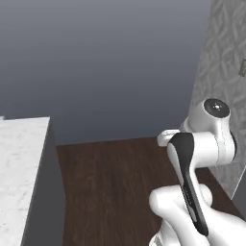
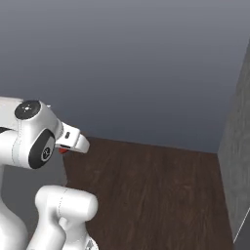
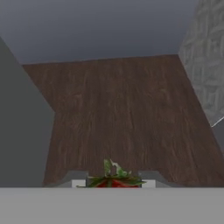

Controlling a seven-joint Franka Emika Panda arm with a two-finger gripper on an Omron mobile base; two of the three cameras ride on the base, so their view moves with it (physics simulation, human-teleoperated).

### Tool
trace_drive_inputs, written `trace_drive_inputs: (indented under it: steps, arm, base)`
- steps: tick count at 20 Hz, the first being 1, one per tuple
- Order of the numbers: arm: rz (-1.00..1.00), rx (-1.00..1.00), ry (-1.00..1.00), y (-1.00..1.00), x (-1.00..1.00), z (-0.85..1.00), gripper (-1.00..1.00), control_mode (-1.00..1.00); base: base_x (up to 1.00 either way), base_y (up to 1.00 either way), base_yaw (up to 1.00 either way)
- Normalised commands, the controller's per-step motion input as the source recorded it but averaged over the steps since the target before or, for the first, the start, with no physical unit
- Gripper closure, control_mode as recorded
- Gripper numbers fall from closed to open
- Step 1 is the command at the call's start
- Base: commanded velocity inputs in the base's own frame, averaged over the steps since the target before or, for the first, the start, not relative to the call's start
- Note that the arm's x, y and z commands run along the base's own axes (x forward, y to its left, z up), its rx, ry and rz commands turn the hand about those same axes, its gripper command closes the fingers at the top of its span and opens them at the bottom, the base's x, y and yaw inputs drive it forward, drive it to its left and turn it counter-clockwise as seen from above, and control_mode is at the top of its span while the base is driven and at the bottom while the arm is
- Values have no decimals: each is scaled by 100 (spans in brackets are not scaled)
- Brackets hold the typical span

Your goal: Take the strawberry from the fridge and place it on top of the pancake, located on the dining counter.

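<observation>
Strawberry count is one: a single red fruit with a green leafy cap (image 3: 113, 178) sits at the bottom of the hand view, clamped between the two light fingertips of the end effector (image 3: 113, 183), whose jaws are nearly closed on it from both sides. In the right base view a small red patch of the strawberry (image 2: 62, 150) peeks out just under the white hand, beside the arm's upper joint, so the fruit hangs in the air above the floor rather than resting on anything. One arm shows, white with dark joints, folded in front of the base (image 1: 202, 144). One tabletop appears, a white marble-look slab with faint grey veins (image 1: 19, 168), at the left edge of the left base view, with its grey base below it; the arm is well apart from it, over to the right. One dark wood floor (image 2: 156, 195) spreads beneath the end effector in all three views. One grey patterned wall panel (image 1: 223, 62) stands at the right, and a plain blue-grey wall (image 2: 136, 63) closes the background.
</observation>
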Motion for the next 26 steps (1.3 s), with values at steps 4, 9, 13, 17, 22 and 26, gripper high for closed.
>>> trace_drive_inputs:
  steps: [4,9,13,17,22,26]
  arm:
    - [0,0,0,0,0,0,100,100]
    - [0,0,0,0,0,0,100,100]
    - [0,0,0,0,0,0,100,100]
    - [0,0,0,0,0,0,100,100]
    - [0,0,0,0,0,0,100,100]
    - [0,0,0,0,0,0,100,100]
  base:
    - [100,6,3]
    - [100,0,11]
    - [100,2,31]
    - [100,-4,61]
    - [100,-28,76]
    - [100,-33,81]
